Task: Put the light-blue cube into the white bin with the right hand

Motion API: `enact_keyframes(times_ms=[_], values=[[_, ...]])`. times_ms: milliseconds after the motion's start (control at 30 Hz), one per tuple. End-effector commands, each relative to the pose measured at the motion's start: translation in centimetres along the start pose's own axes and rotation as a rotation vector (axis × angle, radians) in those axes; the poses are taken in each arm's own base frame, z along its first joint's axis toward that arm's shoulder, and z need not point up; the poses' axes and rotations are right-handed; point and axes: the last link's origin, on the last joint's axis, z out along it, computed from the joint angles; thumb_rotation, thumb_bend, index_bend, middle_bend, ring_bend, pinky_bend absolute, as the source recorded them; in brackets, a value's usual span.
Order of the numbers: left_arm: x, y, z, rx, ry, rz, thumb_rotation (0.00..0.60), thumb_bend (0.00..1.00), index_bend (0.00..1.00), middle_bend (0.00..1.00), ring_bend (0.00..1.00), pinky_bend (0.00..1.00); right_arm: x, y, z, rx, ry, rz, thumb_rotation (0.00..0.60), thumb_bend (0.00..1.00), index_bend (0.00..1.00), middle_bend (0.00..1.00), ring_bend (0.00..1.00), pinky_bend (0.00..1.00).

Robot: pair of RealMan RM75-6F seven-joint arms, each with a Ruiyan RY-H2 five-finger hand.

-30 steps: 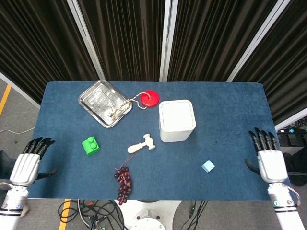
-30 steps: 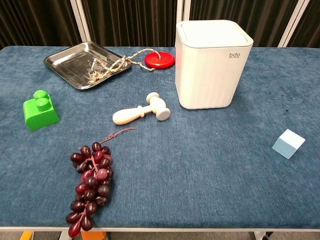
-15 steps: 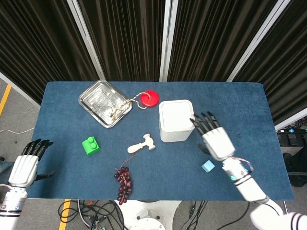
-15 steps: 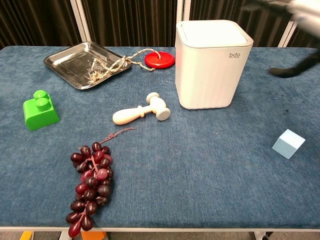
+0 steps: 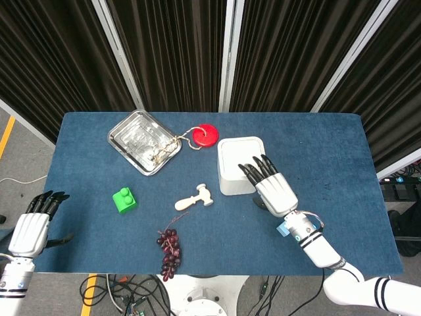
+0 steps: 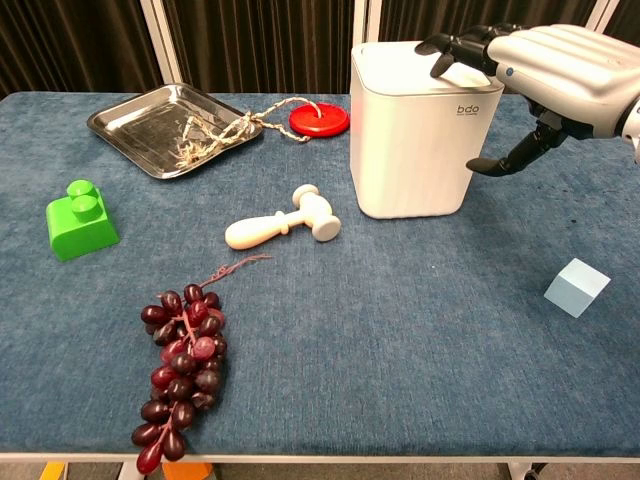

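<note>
The light-blue cube lies on the blue table near the front right; in the head view only a sliver of the cube shows beside my right wrist. The white bin stands upright at the table's middle, its lid shut. My right hand hovers palm down with fingers spread and nothing in it, its fingertips over the bin's front right corner, above and behind the cube. My left hand hangs open off the table's left front edge.
A metal tray with a rope leading to a red disc sits at the back left. A green block, a wooden mallet and purple grapes lie left of the cube.
My right hand has swung in from the table's right edge to the bin's front right corner, passing over the cube. The left hand has barely shifted. The objects stayed put.
</note>
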Motion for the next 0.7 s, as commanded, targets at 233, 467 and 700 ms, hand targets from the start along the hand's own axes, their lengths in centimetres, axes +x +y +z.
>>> enact_keyframes(times_ms=[233, 467, 700], values=[[0.0, 0.1, 0.1, -0.003, 0.003, 0.002, 0.6, 0.05, 0.17, 0.13, 0.07, 0.12, 3.0, 0.3, -1.5, 0.01, 0.174, 0.049, 0.6, 0.15, 0.0, 0.12, 0.0, 0.0], [-0.1, 0.3, 0.1, -0.01, -0.005, 0.005, 0.6, 0.05, 0.17, 0.13, 0.07, 0.12, 4.2, 1.8, -6.5, -0.004, 0.218, 0.037, 0.6, 0.15, 0.0, 0.06, 0.0, 0.0], [-0.3, 0.5, 0.1, -0.01, -0.008, 0.006, 0.6, 0.05, 0.17, 0.13, 0.07, 0.12, 1.2, 3.6, -11.3, -0.079, 0.0, 0.035, 0.6, 0.15, 0.0, 0.12, 0.0, 0.0]])
